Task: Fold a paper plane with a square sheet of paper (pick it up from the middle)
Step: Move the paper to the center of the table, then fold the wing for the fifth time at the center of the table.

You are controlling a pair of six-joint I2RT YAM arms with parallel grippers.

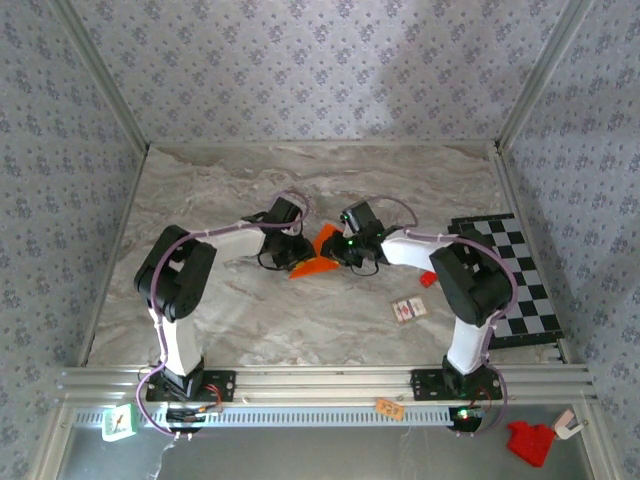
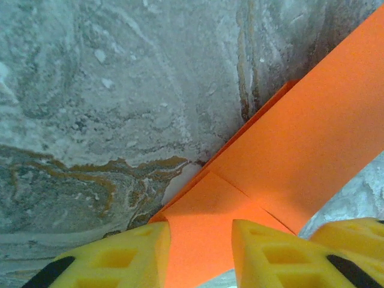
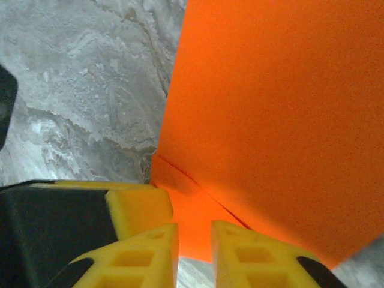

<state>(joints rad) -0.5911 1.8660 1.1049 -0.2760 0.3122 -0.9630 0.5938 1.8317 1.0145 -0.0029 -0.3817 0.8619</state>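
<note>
Sheet of paper (image 1: 318, 256), part-folded, on table (image 1: 250, 315); left gripper (image 2: 201, 235) apart astride its creased corner, right gripper (image 3: 193, 233) nearly together, clamp indiscernible, presumably paired to lift it.

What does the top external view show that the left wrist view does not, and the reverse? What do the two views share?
Top external: the left arm and right arm, the checkered board at the right, and a small red block and a small card near it.
Left wrist: a crease across the orange paper, with two yellow fingers on either side of its near edge.
Both: that paper on the marbled table.
</note>
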